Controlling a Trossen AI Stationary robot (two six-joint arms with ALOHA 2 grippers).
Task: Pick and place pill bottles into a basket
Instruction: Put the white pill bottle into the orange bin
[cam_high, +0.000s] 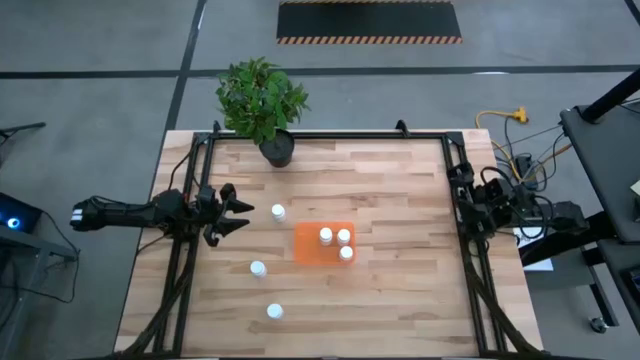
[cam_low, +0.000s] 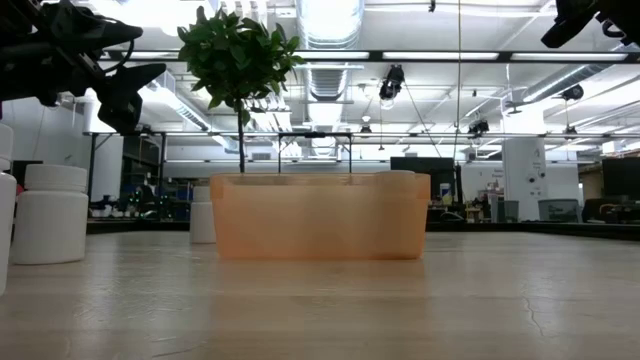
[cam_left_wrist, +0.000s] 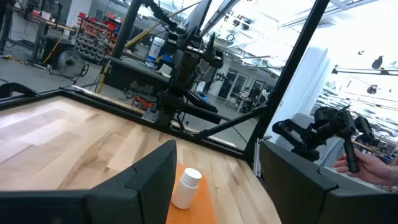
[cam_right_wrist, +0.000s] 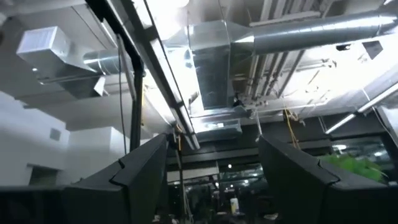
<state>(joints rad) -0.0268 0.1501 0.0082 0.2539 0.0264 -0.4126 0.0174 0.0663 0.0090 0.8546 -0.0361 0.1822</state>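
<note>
While three pill bottles stood inside the orange basket (cam_high: 312, 246) near the centre of the high view, three more waited loose on the table (cam_high: 400, 300) to its left. Those in the basket clustered at its right end (cam_high: 335, 243), which left the left half bare, probably to keep room for the rest.

One loose bottle (cam_high: 278, 211) stood just up and left of the basket, another (cam_high: 258, 268) below and left of it, and a third (cam_high: 274, 312) nearer the bottom edge.

The left gripper (cam_high: 243, 214) sat at the left-centre of the high view, its fingers partly open and aimed right toward the upper loose bottle, with a clear gap between them. In the left wrist view a bottle (cam_left_wrist: 186, 188) standing in the orange basket showed in the lower middle between the two dark fingers (cam_left_wrist: 146, 177).

The right gripper (cam_high: 468, 200) was moving slowly at the right edge of the table, well clear of the bottles, its wrist camera tipped at the ceiling and its fingers apart; it seemed kept aside to leave the left arm free.

A potted plant (cam_high: 262, 100) stood at the table's upper edge, out of the way.
</note>
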